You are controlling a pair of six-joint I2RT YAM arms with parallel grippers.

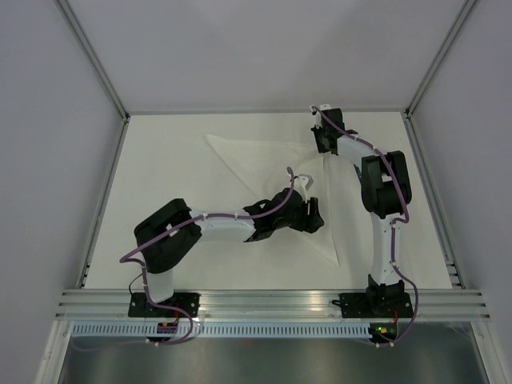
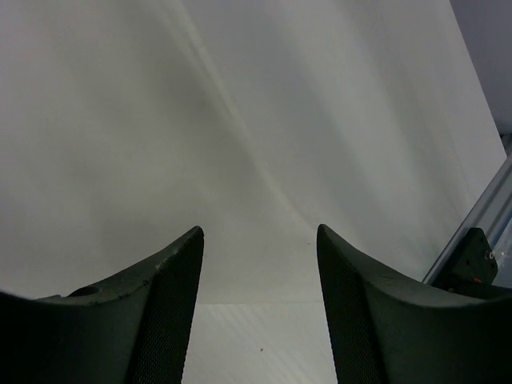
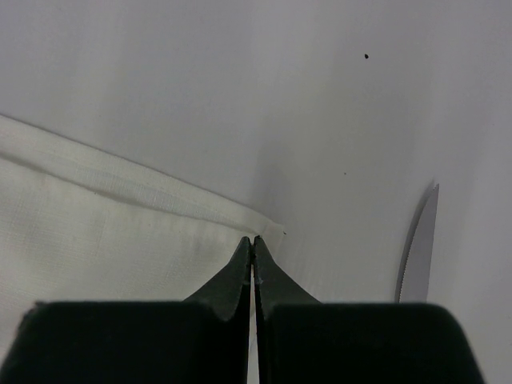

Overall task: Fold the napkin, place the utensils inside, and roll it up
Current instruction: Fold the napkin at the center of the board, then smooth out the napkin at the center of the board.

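Top external view gives you the napkin [image 1: 270,170] as a folded triangle on the table [image 1: 176,184]. It spreads from the middle toward the far edge and the right edge, and one point reaches down toward the near right corner.

Your left gripper [image 1: 314,214] hangs over the cloth, close to that triangle's right side. Its wrist camera shows the jaws standing wide apart with nothing between them. Below them you see only white cloth with a soft crease running across it.

Your right gripper [image 3: 253,246] is out toward the far right of the table, at the napkin's far right corner. Its jaws are pressed together, and the tips sit right on the hem beside the corner tip. You cannot tell whether any cloth is caught between them.

The knife [image 3: 418,248] lies on bare table just beside that corner, apart from the cloth. You see its serrated silvery blade in the right wrist view, and a bit of its teal handle beside the right arm in the top external view.
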